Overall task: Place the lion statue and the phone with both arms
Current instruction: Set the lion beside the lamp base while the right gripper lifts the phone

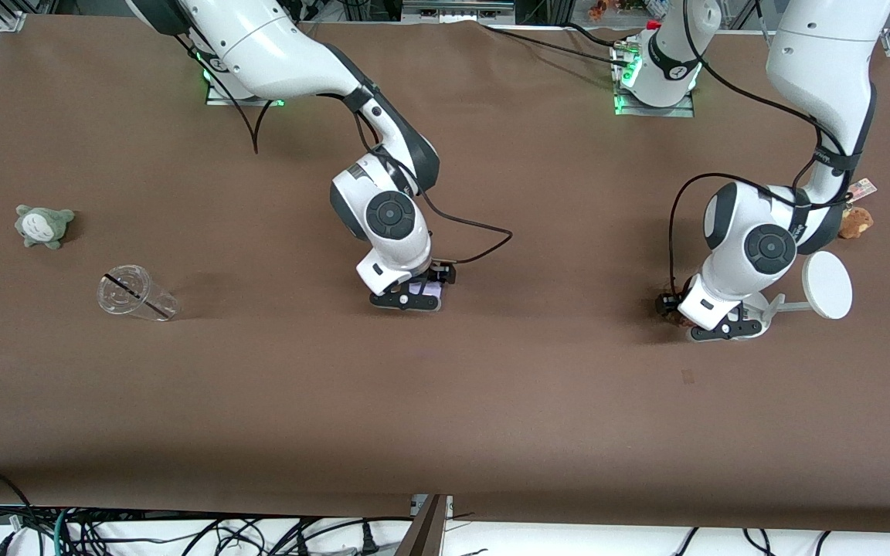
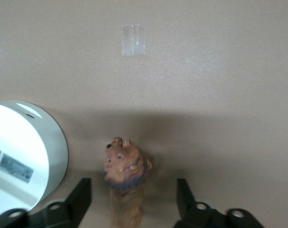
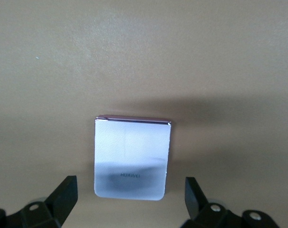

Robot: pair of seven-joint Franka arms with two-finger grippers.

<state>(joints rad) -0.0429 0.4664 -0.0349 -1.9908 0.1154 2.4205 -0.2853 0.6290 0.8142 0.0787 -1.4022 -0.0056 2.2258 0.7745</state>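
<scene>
The lion statue (image 2: 126,176) is a small brown-orange figurine on the brown table, between the open fingers (image 2: 80,198) of my left gripper (image 2: 133,203). In the front view my left gripper (image 1: 723,330) is low at the table toward the left arm's end and hides most of the lion. The phone (image 3: 131,157), a pale lavender-white slab, lies flat on the table between the open fingers (image 3: 64,195) of my right gripper (image 3: 130,200). In the front view my right gripper (image 1: 406,300) is low over the phone (image 1: 423,290) near the table's middle. Neither gripper touches its object.
A white round-based stand (image 1: 827,284) stands right beside the left gripper, its base (image 2: 25,156) close to the lion. A brown plush with a tag (image 1: 856,222) lies farther from the camera. A clear cup (image 1: 134,293) and a grey-green plush (image 1: 43,225) lie toward the right arm's end.
</scene>
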